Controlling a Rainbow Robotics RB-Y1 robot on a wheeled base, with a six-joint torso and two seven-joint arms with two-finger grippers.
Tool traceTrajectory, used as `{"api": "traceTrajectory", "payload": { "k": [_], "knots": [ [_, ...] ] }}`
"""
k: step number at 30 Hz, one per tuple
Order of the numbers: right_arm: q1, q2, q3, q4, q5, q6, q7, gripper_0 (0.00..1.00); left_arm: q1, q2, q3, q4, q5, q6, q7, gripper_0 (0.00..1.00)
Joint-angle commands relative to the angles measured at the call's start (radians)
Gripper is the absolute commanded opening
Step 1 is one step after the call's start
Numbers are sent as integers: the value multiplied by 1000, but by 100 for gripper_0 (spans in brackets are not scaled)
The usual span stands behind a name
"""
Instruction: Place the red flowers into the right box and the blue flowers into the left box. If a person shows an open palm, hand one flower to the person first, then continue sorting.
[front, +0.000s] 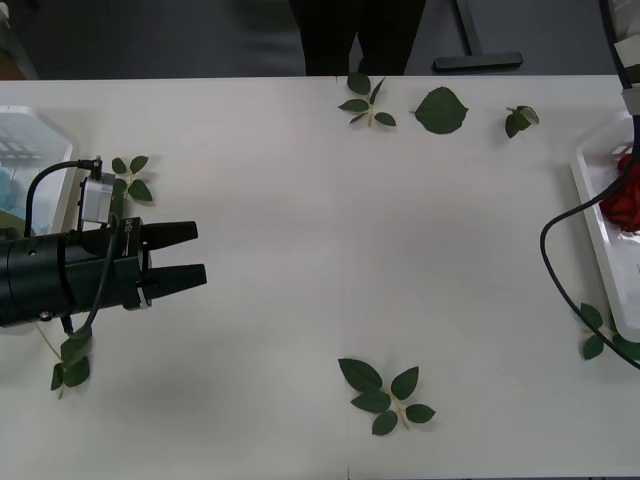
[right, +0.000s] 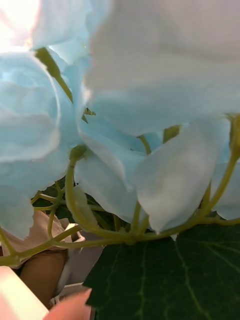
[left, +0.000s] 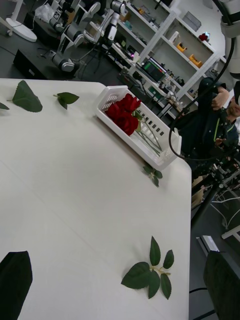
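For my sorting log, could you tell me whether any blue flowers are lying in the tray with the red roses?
No, the white tray holds just the red roses with their green stems.

White counter scattered with dark green leaf sprigs. Deep-red roses on green stems lie in a white slotted box. Pale sky-blue hydrangea has yellow-green stalks and a dark green leaf. The left tool is black.
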Motion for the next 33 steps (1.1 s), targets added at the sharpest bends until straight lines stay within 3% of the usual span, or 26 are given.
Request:
{"api": "traceTrajectory", "payload": {
  "k": [1,14,15,17,19,24,33],
  "knots": [
    [-52,26,6,-1,16,-13,18,0,10,-13,5,-8,8,-10,-17,100],
    [-53,24,6,-1,16,-14,13,0,10,-13,5,-8,8,-10,-17,100],
    [-53,26,6,-1,16,-14,12,3,10,-13,5,-8,8,-10,-17,100],
    [-53,24,6,0,10,-14,4,49,10,-13,5,-8,8,-10,-17,100],
    [-53,24,6,8,4,-16,-2,69,10,-13,5,-8,8,-10,-17,100],
    [-53,24,6,8,-4,-16,-6,78,10,-13,5,-8,8,-10,-17,100],
    [-52,15,6,15,-16,-14,3,79,10,-13,5,-8,8,-10,-17,100]
  ]
}}
